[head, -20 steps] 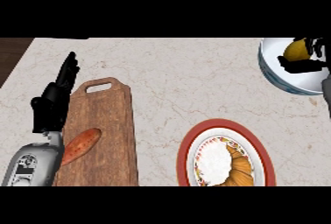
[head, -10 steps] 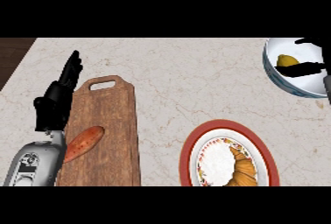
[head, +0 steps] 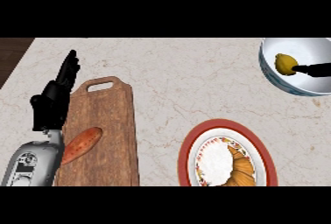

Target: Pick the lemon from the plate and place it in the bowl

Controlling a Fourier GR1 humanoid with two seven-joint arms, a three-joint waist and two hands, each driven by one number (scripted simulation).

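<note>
A pale marbled bench (head: 174, 78) fills the frame, dark floor at upper left. The lemon (head: 285, 64) lies in the bowl (head: 278, 78), upper right; a right hand (head: 313, 68) finger touches it, grip unclear. Left hand (head: 55, 98) rests straight-fingered beside the board (head: 107, 127) bearing a sweet potato (head: 81, 144). A croissant (head: 241, 168) sits on the plate (head: 187, 157).
</note>
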